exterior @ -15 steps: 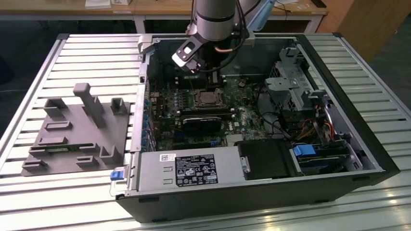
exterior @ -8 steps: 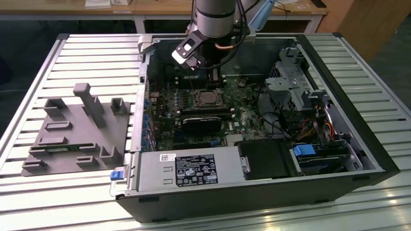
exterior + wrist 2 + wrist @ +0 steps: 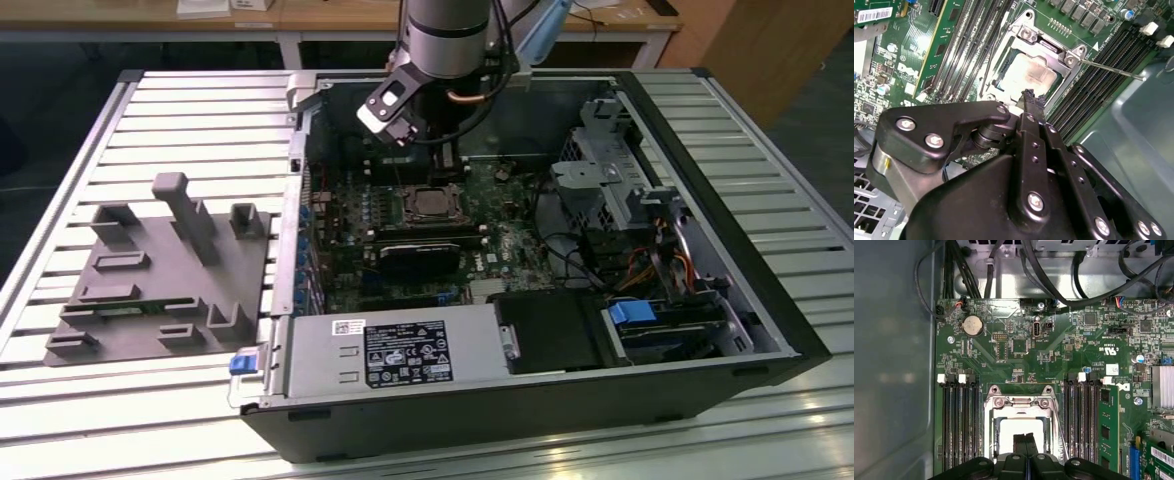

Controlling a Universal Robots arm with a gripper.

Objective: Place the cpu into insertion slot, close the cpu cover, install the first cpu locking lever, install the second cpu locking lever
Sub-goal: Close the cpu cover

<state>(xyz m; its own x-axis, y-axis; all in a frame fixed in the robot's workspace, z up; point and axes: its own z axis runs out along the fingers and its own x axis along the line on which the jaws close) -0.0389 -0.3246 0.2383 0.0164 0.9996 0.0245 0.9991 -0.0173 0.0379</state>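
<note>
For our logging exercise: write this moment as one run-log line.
tool: shut, pointing at chip | cover: down around chip | lever: sticking out sideways

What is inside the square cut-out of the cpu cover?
The silvery top of the cpu fills the cut-out of the cpu cover. The shut claw hides one edge of it, and the chip covers whatever lies underneath.

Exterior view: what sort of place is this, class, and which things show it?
Probably a robotics lab or workshop: an open computer case lies on a slatted metal table, a robot arm reaches into it, and wooden desks stand behind.
</note>
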